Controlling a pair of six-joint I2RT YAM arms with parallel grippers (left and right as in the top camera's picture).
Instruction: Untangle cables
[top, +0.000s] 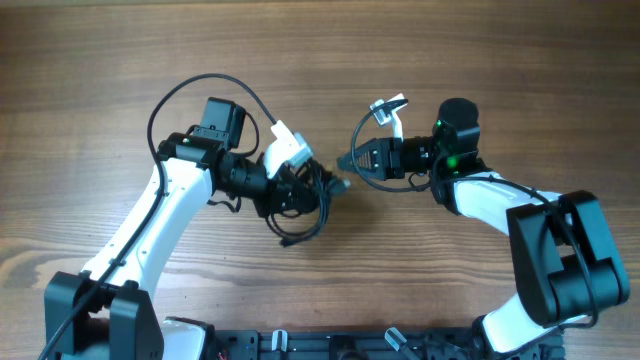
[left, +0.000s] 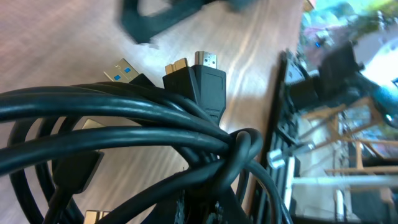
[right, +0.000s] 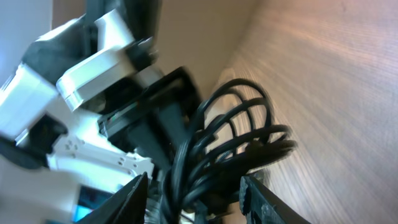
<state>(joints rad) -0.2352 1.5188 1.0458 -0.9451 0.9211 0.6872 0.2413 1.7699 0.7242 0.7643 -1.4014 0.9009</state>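
Left tool (top: 303, 186): jaws drawn together and clamped on the cables (top: 306, 214), holding the bundle at the middle of the wooden bench (top: 100, 60).
Right tool (right: 193, 182): jaws apart, its two black fingers (right: 127, 200) standing on either side of the cable loops. Whether either finger touches a cord cannot be told.
Tools together: seen from overhead they face each other tip to tip, very near, with the bundle at the left tool's end.
Cables: thin black cords bunched into one tangle, several strands running side by side and crossing. One strand wraps round the others in a tight turn. From overhead, loose loops sag out below the left tool towards the front edge of the bench.
Plug ends: three stick out of the bunch close together in the left wrist view, an HDMI-style plug (left: 209, 78), a wide flat gold-tipped plug (left: 176, 66) touching it, and a USB plug (left: 125, 70) with a blue insert.
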